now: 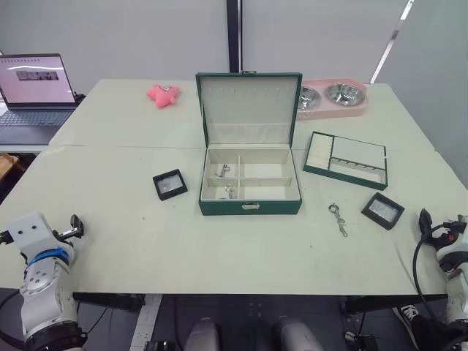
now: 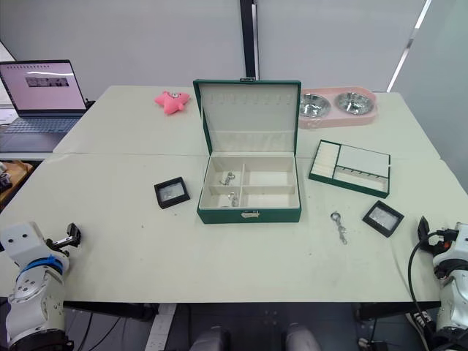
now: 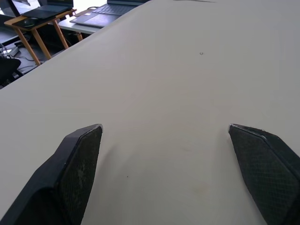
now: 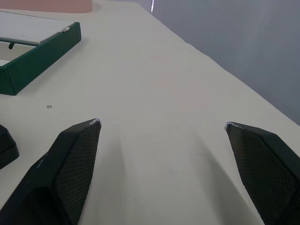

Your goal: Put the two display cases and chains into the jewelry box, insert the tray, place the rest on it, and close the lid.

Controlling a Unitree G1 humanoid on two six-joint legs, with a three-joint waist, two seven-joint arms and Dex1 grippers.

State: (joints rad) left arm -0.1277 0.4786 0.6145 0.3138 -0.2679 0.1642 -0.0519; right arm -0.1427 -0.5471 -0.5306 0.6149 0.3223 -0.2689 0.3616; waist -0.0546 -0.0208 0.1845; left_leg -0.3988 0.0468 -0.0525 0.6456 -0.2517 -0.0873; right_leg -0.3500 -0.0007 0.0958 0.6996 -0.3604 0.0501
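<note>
Well ahead of both wide-open, empty claws, left (image 3: 164,173) and right (image 4: 161,171), sits the open jewelry box (image 1: 249,183).

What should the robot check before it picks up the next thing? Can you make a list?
1. Dark green jewelry box lid up: ok.
2. Two thin silver chains in the box's cream compartments: ok.
3. Third silver chain on the table, not in box: not ok.
4. Both small black-framed display cases outside the box: not ok.
5. Shallow green tray lying aside, out of the way: ok.
6. Left hand and right hand open, holding nothing: ok.
</note>
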